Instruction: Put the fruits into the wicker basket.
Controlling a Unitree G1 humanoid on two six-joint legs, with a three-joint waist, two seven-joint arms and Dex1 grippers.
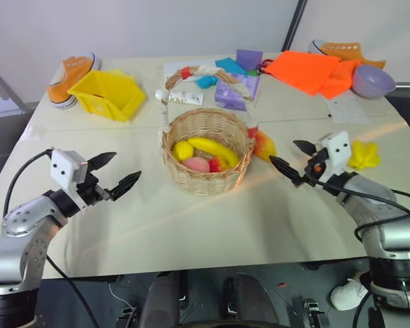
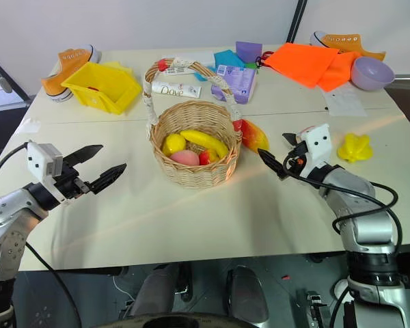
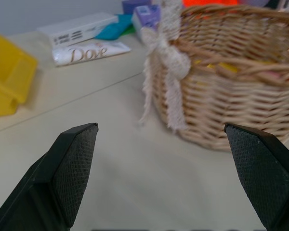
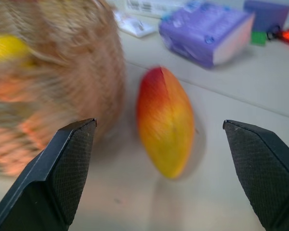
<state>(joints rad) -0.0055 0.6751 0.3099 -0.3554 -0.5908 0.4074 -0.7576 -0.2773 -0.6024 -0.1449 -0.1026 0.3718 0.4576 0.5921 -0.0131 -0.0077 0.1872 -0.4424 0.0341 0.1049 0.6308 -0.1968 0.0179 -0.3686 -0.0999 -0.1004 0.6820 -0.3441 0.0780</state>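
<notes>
The wicker basket (image 1: 206, 152) stands mid-table and holds a banana (image 1: 215, 149), a lemon (image 1: 183, 150), a pink peach (image 1: 197, 165) and a small red fruit (image 1: 216, 165). A red-orange-yellow mango (image 1: 263, 145) lies on the table just right of the basket; the same mango (image 4: 166, 120) lies ahead of my right gripper's fingers. My right gripper (image 1: 292, 158) is open and empty, a short way right of the mango. A lumpy yellow star-shaped fruit (image 1: 363, 155) lies at the far right. To the left of the basket (image 3: 231, 82), my left gripper (image 1: 116, 173) is open and empty.
A yellow plastic bin (image 1: 107, 93) and an orange shoe (image 1: 70, 78) sit at the back left. Behind the basket lie a Dove tube (image 2: 175, 89) and a purple pack (image 1: 237, 91). Orange cloth (image 1: 311, 70), a purple bowl (image 1: 373, 80) and another shoe (image 1: 345, 49) fill the back right.
</notes>
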